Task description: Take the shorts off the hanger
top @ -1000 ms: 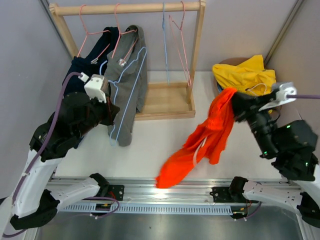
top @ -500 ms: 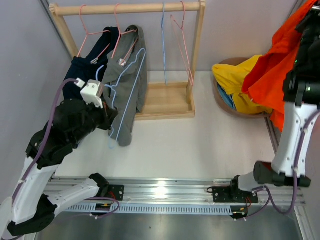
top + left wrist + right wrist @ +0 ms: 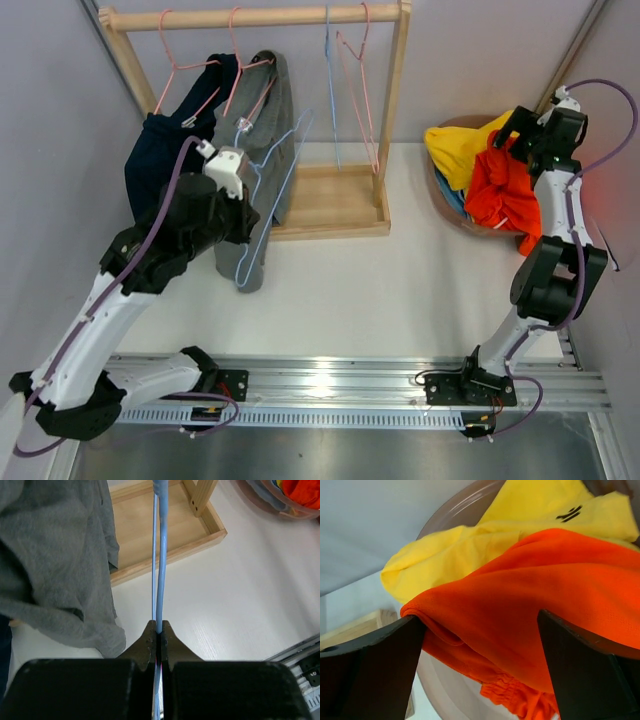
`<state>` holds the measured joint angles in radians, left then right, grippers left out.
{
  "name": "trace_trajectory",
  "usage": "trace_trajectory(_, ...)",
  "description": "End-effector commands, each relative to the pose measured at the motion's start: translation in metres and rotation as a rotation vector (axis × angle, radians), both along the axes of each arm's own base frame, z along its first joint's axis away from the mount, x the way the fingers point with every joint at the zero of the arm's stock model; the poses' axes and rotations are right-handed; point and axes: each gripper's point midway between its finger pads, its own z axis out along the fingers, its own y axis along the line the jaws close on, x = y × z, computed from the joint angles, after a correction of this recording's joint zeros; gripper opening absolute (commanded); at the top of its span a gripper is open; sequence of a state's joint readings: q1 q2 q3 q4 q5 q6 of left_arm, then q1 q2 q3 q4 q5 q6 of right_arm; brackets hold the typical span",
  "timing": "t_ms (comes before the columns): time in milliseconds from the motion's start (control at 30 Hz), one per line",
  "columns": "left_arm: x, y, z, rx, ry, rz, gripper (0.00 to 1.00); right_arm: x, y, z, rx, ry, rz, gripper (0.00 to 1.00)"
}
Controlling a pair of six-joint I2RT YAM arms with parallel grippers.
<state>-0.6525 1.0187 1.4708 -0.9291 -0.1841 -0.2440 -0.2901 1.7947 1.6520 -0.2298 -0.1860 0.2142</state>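
Note:
My left gripper (image 3: pixel 250 212) is shut on the wire of a light blue hanger (image 3: pixel 159 570), which slants across the front of the grey shorts (image 3: pixel 268 110). The grey shorts (image 3: pixel 50 565) and the navy shorts (image 3: pixel 150 160) hang from pink hangers on the wooden rack (image 3: pixel 260 16). At the right, my right gripper (image 3: pixel 480 655) is open just above the orange shorts (image 3: pixel 545 590). These orange shorts (image 3: pixel 503 185) lie on the yellow shorts (image 3: pixel 460 150) in the brown basket (image 3: pixel 450 515). A light blue edge shows under the yellow pair.
The rack's base tray (image 3: pixel 330 205) sits on the white table, and its right post (image 3: pixel 396 90) stands between rack and basket. An empty pink hanger (image 3: pixel 362 90) and a blue one (image 3: pixel 328 90) hang on the rod. A metal rail (image 3: pixel 330 385) runs along the near edge.
The right arm swung the orange shorts from above the table down to the basket, and its jaws opened, leaving them on the yellow pair. The left gripper moved right with the blue hanger.

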Motion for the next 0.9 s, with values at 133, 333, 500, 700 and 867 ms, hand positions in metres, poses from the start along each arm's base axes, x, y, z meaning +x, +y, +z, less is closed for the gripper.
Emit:
trace_trajectory(133, 0.052, -0.023, 0.064, 0.014, -0.153, 0.022, 0.00, -0.039, 0.042, 0.061, 0.041, -0.113, -0.018, 1.00)
trace_trajectory(333, 0.105, -0.043, 0.107, 0.026, -0.205, 0.047, 0.00, -0.114, 0.110, 0.080, 0.044, -0.148, 0.038, 0.99)
trace_trajectory(500, 0.144, -0.049, 0.103, 0.095, -0.191, 0.087, 0.00, -0.200, 0.147, 0.077, 0.064, -0.214, 0.102, 1.00)
trace_trajectory(700, 0.165, -0.032, 0.107, 0.099, -0.201, 0.161, 0.00, -0.269, 0.169, 0.050, 0.148, -0.216, 0.190, 0.99)
trace_trajectory(867, 0.184, -0.030, 0.120, 0.077, -0.253, 0.181, 0.00, -0.292, 0.175, 0.056, 0.149, -0.231, 0.237, 0.99)
